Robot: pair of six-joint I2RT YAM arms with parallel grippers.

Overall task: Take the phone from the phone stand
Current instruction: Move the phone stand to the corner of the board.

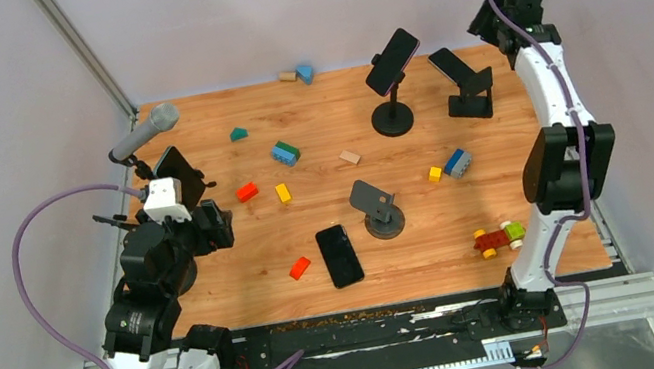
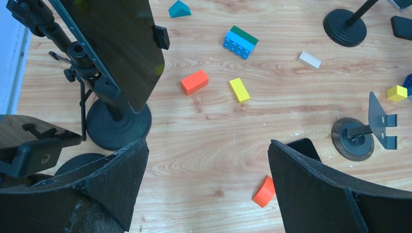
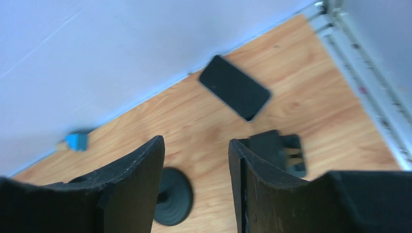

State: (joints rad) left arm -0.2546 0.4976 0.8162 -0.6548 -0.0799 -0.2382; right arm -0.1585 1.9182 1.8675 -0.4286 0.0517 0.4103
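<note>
Two black phones sit on stands. One phone (image 1: 393, 61) is on a round-based stand (image 1: 393, 119) at the far centre. A second phone (image 1: 450, 65) (image 3: 234, 87) lies flat behind a folding stand (image 1: 473, 100) (image 3: 279, 150) far right. The third phone (image 1: 180, 174) (image 2: 116, 43) is on a pole stand (image 2: 119, 126) at the left. Another phone (image 1: 340, 255) lies flat beside an empty stand (image 1: 378, 211). My right gripper (image 1: 495, 21) (image 3: 197, 145) hangs high above the far right stands, open and empty. My left gripper (image 1: 209, 228) (image 2: 208, 160) is wide open, right of the left stand.
A microphone (image 1: 146, 132) juts out at the far left. Small blocks are scattered about: orange (image 2: 194, 81), yellow (image 2: 239, 90), blue-green (image 2: 240, 41), an orange half-round (image 2: 264, 191) by my left fingers. A toy car (image 1: 500, 236) sits near right. Walls close the back and sides.
</note>
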